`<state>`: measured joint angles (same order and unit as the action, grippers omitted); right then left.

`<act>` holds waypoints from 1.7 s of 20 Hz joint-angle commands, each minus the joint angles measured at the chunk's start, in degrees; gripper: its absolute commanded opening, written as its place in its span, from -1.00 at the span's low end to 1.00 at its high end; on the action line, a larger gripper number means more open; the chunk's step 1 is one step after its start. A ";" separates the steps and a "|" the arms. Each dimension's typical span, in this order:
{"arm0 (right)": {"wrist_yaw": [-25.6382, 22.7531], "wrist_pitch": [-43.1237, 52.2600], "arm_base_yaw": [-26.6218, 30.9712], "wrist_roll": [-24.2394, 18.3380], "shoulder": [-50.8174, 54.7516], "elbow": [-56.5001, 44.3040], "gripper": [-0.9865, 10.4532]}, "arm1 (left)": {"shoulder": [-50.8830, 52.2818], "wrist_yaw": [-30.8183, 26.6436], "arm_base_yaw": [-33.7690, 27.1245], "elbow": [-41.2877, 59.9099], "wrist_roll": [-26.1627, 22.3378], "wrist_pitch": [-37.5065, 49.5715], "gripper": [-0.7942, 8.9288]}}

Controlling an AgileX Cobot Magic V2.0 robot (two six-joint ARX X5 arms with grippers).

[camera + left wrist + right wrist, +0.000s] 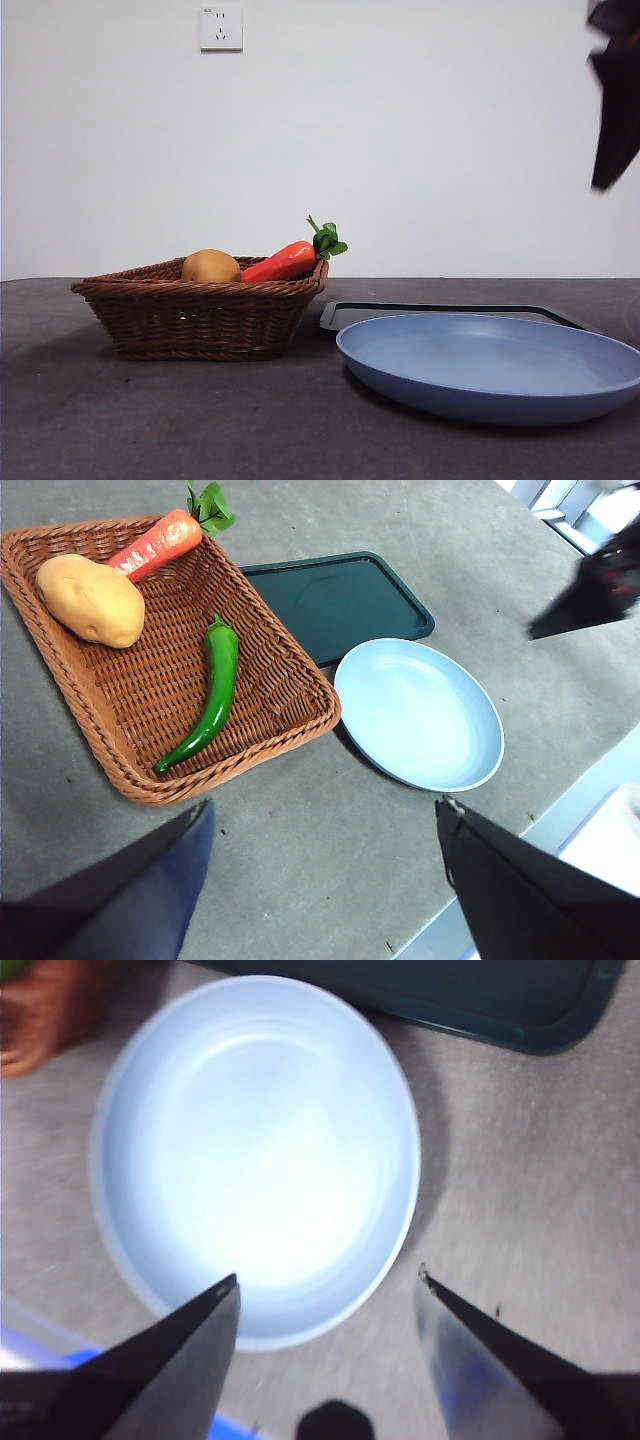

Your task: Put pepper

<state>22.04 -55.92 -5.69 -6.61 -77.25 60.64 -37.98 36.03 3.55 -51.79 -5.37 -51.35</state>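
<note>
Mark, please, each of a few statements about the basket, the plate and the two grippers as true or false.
1. The pepper lies in the basket. True.
2. The plate holds the carrot. False: the plate is bare; the carrot is in the basket, its leafy end over the rim.
3. The right gripper hangs open above the plate. True.
4. The left gripper is shut on the pepper. False: its jaws are open and apart from the pepper.
5. The potato sits on the tray. False: it is in the basket; the tray lies beside the basket and behind the plate.
</note>
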 commanded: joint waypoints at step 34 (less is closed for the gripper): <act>-3.08 11.85 -3.26 -0.24 -22.51 0.98 -0.82 | -1.07 -0.57 0.24 -0.87 0.92 2.78 -0.04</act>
<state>19.29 -44.25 -8.71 -6.87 -98.39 60.69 -38.57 35.59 3.57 -51.79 -4.86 -49.21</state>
